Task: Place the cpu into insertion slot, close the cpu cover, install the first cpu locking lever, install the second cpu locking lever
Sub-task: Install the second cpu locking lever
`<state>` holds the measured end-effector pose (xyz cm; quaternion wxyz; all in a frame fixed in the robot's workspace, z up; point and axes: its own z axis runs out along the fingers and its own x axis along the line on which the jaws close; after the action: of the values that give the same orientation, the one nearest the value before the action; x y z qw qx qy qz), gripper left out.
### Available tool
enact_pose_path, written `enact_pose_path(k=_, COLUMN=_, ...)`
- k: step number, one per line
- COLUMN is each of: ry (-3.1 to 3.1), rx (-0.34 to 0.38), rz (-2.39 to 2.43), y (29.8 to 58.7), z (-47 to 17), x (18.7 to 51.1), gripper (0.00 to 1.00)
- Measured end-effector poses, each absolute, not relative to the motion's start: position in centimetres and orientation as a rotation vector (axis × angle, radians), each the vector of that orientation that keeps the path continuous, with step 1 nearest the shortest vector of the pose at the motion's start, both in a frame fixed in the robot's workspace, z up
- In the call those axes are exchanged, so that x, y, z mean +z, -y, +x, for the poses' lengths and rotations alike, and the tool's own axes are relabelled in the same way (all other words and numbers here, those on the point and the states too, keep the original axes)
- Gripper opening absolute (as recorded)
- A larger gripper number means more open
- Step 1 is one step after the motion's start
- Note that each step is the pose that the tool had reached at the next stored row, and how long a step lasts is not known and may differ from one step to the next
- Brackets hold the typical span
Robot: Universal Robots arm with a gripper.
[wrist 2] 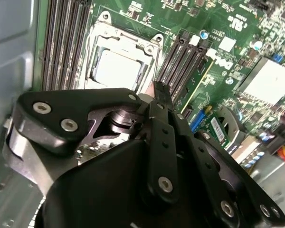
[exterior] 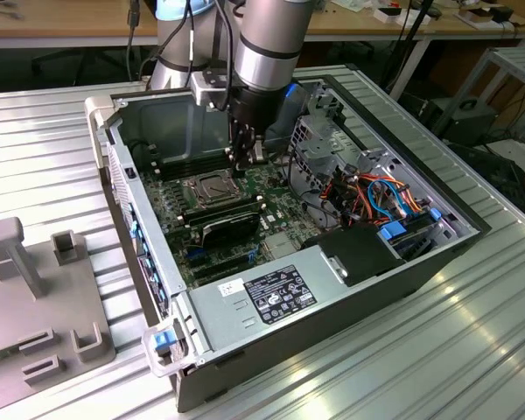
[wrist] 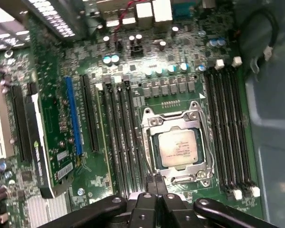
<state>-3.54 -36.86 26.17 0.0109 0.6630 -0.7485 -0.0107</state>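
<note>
The cpu point(wrist: 179, 147), a silver-topped square chip, lies flat in the insertion slot point(exterior: 212, 190) on the green motherboard. The cpu cover point(wrist: 172, 124), a thin metal frame, lies down around the chip's edges. In the second wrist view the cpu point(wrist 2: 116, 70) and the cpu cover point(wrist 2: 127, 44) sit just beyond my fingertips. My gripper point(wrist: 155, 183) is shut with nothing between its black fingers point(wrist 2: 160, 92). It hangs a little above the board beside the socket. In the exterior view the gripper point(exterior: 247, 160) is above the slot's far right corner.
Long black memory slots point(wrist: 225, 137) flank the socket on both sides. A black finned block point(exterior: 230, 224) lies in front of it. A drive cage point(exterior: 325, 140), coloured cables point(exterior: 378, 197) and a power supply point(exterior: 276, 293) fill the case's right and front. A grey fixture point(exterior: 35, 297) stands outside on the left.
</note>
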Motion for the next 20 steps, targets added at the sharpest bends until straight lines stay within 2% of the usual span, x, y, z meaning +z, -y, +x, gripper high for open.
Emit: enact_pose_path(k=20, ry=2.179, rx=-0.030, rz=2.230, y=37.4, z=-3.9, x=27.2, gripper=0.11)
